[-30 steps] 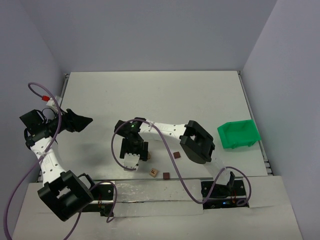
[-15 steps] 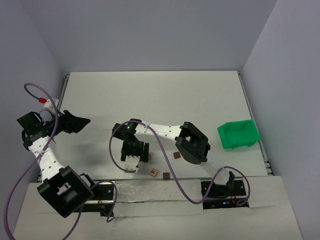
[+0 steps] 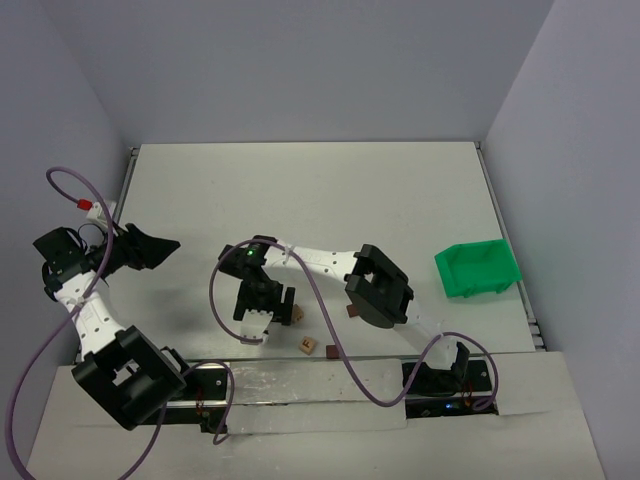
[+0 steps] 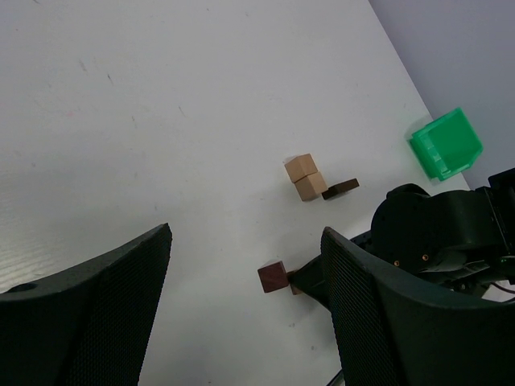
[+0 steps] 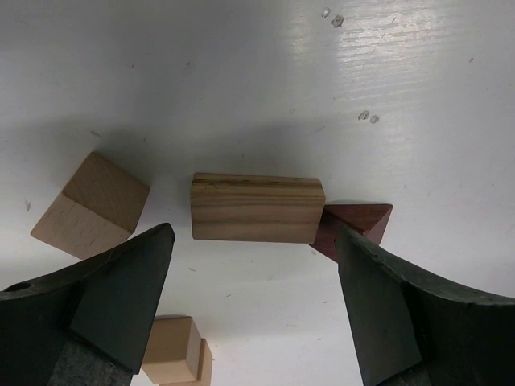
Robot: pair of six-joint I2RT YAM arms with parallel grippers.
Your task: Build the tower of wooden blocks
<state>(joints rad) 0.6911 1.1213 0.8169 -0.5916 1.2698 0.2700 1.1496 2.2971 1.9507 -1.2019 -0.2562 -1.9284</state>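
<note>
Moved since a second ago: the right arm's elbow has swung left, while the right claw point(image 3: 262, 318) has stayed almost in place. The left claw point(image 3: 165, 243) has hardly moved.

- Wooden brick point(image 5: 257, 209): lies flat on the table point(image 3: 300, 200), directly between the right claw's fingers, its long side spanning the gap. Bare table shows at its left end. Contact at its right end cannot be told.
- Dark block point(image 5: 362, 221): touches the brick's right end, partly hidden by the right claw's right finger.
- Tan cube point(image 5: 88, 205): just outside the right claw's left finger, apart from the brick.
- Further tan block point(image 5: 173, 350): under the right claw, toward its palm.
- Right claw: jaws spread, gripping nothing, pointing down at the table. Its arm stretches leftward from its base.
- Left claw: jaws wide, nothing between them, held above the table well to the left of the right claw.
- Room: the front table edge is near the right claw and bare table stretches beyond it. The green bin point(image 3: 478, 270) sits well apart to its right.
</note>
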